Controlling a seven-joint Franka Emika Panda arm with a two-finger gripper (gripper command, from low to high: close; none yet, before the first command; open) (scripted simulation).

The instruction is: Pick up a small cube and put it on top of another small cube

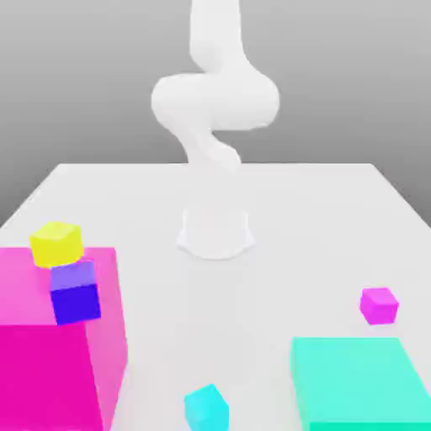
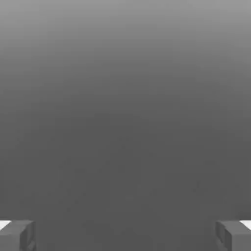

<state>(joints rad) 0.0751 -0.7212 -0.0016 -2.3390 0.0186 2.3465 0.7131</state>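
Gripper (image 2: pixel 125 235) is spread wide with nothing in it, well away from the small pink cube (image 1: pixel 379 305), which sits on the table (image 1: pixel 295 210) toward the exterior view's right.

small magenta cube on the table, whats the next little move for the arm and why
Probably swing the hand toward the small magenta cube and start lowering over it. The gripper is open and holds nothing, and the cube sits alone on the table, apart from the teal block, so a descent from above looks unobstructed.
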